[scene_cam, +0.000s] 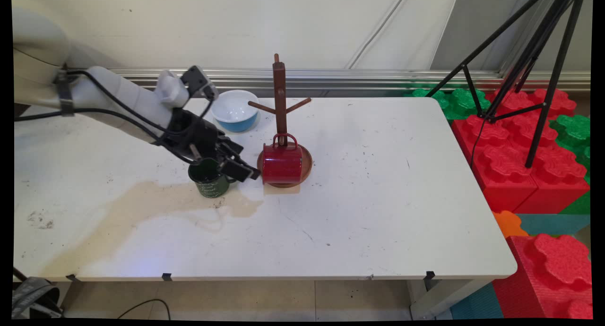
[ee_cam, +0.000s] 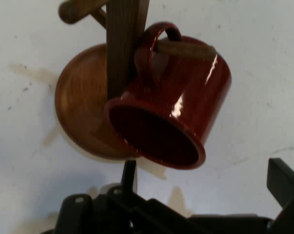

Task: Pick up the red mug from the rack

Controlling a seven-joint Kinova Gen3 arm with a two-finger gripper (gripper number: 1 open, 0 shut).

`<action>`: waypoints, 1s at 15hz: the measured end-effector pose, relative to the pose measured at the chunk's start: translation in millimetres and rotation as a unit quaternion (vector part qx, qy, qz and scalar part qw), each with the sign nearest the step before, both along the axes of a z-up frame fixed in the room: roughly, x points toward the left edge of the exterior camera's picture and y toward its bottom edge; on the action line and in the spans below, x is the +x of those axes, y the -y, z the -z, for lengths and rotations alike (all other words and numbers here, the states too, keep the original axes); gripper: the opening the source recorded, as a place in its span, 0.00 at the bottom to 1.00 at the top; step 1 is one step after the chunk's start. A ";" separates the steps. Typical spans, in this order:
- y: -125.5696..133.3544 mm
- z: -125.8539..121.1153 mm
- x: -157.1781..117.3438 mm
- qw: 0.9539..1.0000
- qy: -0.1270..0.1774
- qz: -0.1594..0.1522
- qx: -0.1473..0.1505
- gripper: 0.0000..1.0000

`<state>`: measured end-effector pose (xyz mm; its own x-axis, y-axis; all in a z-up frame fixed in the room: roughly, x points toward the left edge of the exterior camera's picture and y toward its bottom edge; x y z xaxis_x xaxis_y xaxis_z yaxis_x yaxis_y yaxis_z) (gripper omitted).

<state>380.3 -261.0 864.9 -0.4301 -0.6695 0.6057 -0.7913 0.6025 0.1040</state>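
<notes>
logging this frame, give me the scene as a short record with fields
gripper: black two-finger gripper, open, between the green mug and the red mug
green mug: upright on the white table, left of the mug tree
red mug: hangs by its handle on a low peg of the wooden mug tree, mouth sideways
bowl: white and blue bowl behind the arm, near the table's far edge
shadow: brownish shadow of the arm beside the green mug

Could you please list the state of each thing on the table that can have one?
Red mug: hanging by its handle on a lower peg, mouth facing sideways.
Mug tree: upright, upper pegs bare.
Green mug: upright on the table.
White and blue bowl: upright, empty.
Pincer: open, between the green mug and the red mug.
</notes>
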 end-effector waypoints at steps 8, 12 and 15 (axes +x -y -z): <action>17.6 23.8 -20.9 1.000 -0.012 -0.018 0.011 1.00; 24.5 34.2 -28.6 0.999 -0.016 -0.024 0.015 1.00; 28.4 40.9 -32.4 0.999 -0.019 -0.027 0.017 1.00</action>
